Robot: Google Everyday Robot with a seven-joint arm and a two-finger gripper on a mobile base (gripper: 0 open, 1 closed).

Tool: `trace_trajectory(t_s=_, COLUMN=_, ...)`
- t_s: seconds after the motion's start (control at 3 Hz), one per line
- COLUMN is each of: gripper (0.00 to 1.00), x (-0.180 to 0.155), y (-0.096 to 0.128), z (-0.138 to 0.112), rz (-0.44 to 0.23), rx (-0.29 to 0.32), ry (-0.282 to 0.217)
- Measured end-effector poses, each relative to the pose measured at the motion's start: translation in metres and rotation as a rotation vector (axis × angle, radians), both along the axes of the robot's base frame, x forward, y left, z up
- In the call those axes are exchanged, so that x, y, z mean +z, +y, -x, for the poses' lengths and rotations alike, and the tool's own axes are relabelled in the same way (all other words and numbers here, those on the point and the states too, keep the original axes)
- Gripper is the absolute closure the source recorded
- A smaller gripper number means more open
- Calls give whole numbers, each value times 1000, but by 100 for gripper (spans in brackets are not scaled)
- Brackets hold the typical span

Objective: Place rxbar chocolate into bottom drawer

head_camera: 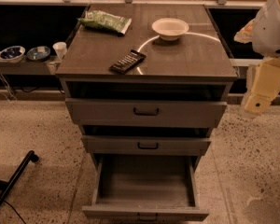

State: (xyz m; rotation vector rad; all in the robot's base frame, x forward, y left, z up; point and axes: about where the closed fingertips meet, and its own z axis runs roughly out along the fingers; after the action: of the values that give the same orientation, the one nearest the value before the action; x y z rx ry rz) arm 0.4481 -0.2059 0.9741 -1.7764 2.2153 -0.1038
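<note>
The rxbar chocolate (127,61), a flat black bar with pale lettering, lies on the cabinet top (196,55) near its front edge, left of centre. The bottom drawer (144,213) is pulled out wide and its grey inside shows nothing in it. The two shallower drawers above are pulled out only slightly. My gripper (262,88), pale yellow under the white arm, hangs at the right edge of the view. It is off the cabinet's right side, higher than the top drawer, well apart from the bar and holding nothing.
A green crinkly bag (105,21) lies at the back left of the cabinet top and a white bowl (170,28) at the back centre. Small bowls and a cup (59,49) stand on a low shelf to the left. A black pole (11,183) lies on the floor at left.
</note>
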Motion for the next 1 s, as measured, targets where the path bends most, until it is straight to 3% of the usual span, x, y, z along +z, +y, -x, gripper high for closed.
trace_trajectory(t_s=0.33, gripper=0, x=-12, y=44, z=-31, rz=107, rx=147, ry=-24)
trace_trajectory(t_s=0.67, gripper=0, x=-44, y=84, z=-41, rz=222, rx=378, ry=-64)
trace_trajectory(t_s=1.0, gripper=0, x=-40, y=83, z=-41, rz=217, rx=366, ry=-66)
